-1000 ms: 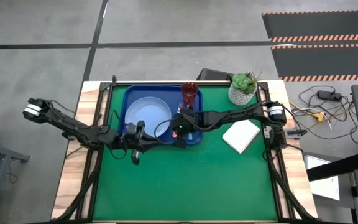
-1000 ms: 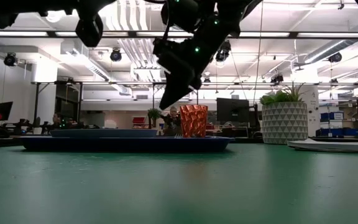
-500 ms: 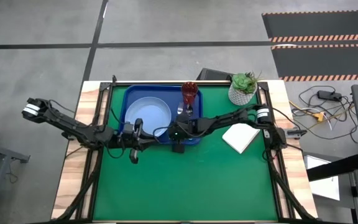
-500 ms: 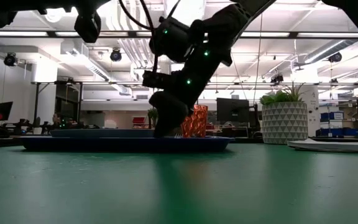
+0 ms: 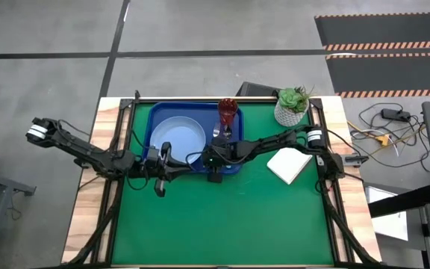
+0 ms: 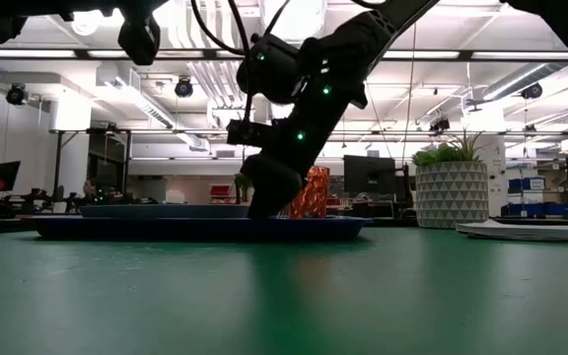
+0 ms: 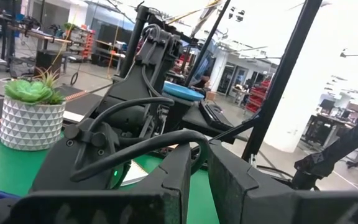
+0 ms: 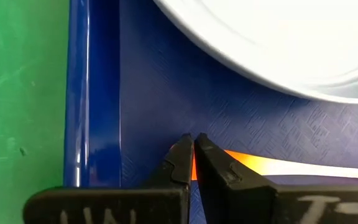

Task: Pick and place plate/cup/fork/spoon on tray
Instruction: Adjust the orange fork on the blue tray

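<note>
The dark-blue tray (image 5: 157, 116) lies at the table's far middle, with the pale-blue plate (image 5: 178, 138) in its left part and the red-brown cup (image 5: 228, 112) upright at its far right corner. My right gripper (image 5: 213, 166) is low over the tray's near right part, shut and empty at the orange-handled fork (image 8: 272, 165), beside the plate's rim (image 8: 241, 62). The fork's silver tines (image 5: 216, 133) point toward the far edge. My left gripper (image 5: 161, 181) hangs shut and empty above the tray's near left corner. I cannot make out the spoon. My right gripper's closed fingertips are at the free end of the fork's orange handle (image 8: 247, 162), with nothing between them. The fingers slant down from the table's right and lie across the handle. The fork lies about level, low at the tray floor (image 8: 148, 118); whether it rests there I cannot tell.
A white pot with a green plant (image 5: 292, 107) stands at the far right. A flat white box (image 5: 290, 163) lies to the right of the tray. The green table (image 5: 222, 217) is bare toward the near edge.
My right gripper has gone down empty, from above the tray to just over its floor by the near rim. It stays shut with nothing in it. The left arm has kept still.
</note>
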Controlling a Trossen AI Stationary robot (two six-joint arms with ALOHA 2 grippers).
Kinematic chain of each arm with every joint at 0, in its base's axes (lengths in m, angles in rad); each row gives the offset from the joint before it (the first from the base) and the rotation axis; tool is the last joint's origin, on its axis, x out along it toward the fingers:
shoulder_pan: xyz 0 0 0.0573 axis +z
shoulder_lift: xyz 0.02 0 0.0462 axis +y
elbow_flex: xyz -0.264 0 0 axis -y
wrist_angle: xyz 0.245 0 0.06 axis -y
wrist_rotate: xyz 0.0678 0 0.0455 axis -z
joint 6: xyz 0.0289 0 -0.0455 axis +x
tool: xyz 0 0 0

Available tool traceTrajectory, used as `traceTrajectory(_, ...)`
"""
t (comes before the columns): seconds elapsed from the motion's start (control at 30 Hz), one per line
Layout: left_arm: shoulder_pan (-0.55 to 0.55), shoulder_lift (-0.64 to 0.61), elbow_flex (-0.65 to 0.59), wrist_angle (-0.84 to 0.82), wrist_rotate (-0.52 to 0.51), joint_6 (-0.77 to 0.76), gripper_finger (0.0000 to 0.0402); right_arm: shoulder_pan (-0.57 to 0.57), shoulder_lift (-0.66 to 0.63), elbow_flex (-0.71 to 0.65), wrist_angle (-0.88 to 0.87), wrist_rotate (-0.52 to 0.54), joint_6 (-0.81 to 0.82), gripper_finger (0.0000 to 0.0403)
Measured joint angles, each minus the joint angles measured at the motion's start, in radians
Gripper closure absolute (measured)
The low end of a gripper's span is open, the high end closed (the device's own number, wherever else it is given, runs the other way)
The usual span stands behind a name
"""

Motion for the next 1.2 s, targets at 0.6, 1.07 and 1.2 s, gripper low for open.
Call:
traceTrajectory(0.6, 0.000, -0.001, 0.000, 0.001, -0.001, -0.004, 0.0366, 0.000, -0.004, 0.003, -0.066, -0.002, 0.007, 0.0394)
traceTrajectory(1.07, -0.002, -0.003, 0.001, 0.004, 0.001, -0.005, 0.0366, 0.000, -0.032, 0.001, -0.129, -0.003, -0.004, 0.0394)
traceTrajectory(1.2, -0.001, -0.003, 0.001, 0.003, 0.000, -0.005, 0.0366, 0.000, -0.058, 0.001, -0.173, -0.003, -0.007, 0.0394)
